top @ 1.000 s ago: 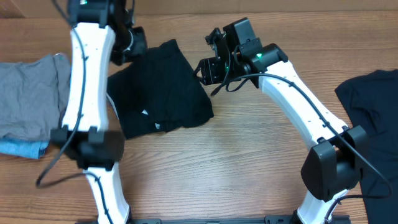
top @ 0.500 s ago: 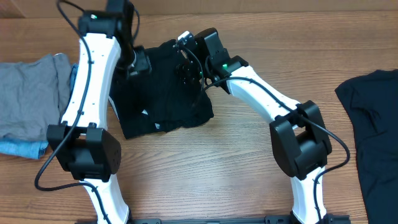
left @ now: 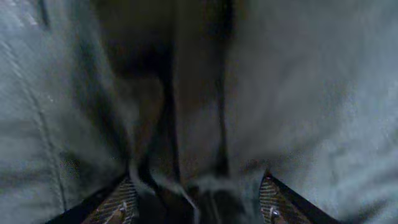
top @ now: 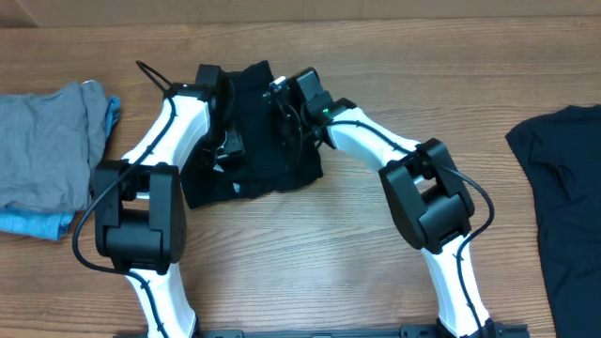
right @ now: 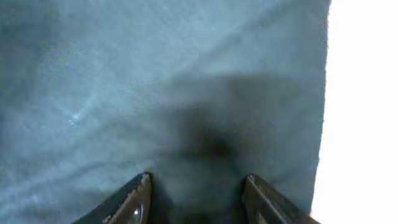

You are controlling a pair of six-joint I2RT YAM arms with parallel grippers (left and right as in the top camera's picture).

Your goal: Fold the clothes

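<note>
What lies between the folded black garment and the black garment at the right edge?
Overhead view: between the folded black garment and the right-hand black garment, only the right arm and bare table.

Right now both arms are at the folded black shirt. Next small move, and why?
Probably close both on the cloth. The left fingers stand apart with a ridge of the black shirt between them. The right fingers stand apart over cloth near its edge. Nothing looks pinched yet, and a grip seems needed before any lift or fold.
</note>
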